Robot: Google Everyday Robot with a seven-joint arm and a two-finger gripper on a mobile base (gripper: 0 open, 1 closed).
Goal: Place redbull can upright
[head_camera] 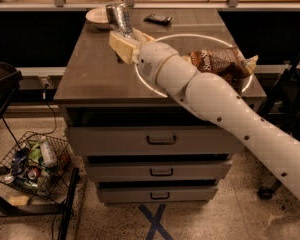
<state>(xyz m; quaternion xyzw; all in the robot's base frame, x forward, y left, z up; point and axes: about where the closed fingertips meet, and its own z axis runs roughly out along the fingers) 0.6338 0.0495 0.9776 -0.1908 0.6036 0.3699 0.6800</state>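
Outstretched arm (215, 99), gripper (122, 37) seemingly around tilted redbull can (119, 17) over table (90, 79)

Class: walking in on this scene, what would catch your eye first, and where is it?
A big white arm reaches from the lower right across the cabinet top, its gripper near the back left corner holding the redbull can. A brown chip bag lies on the top's right side; a wire basket of litter sits on the floor, lower left.
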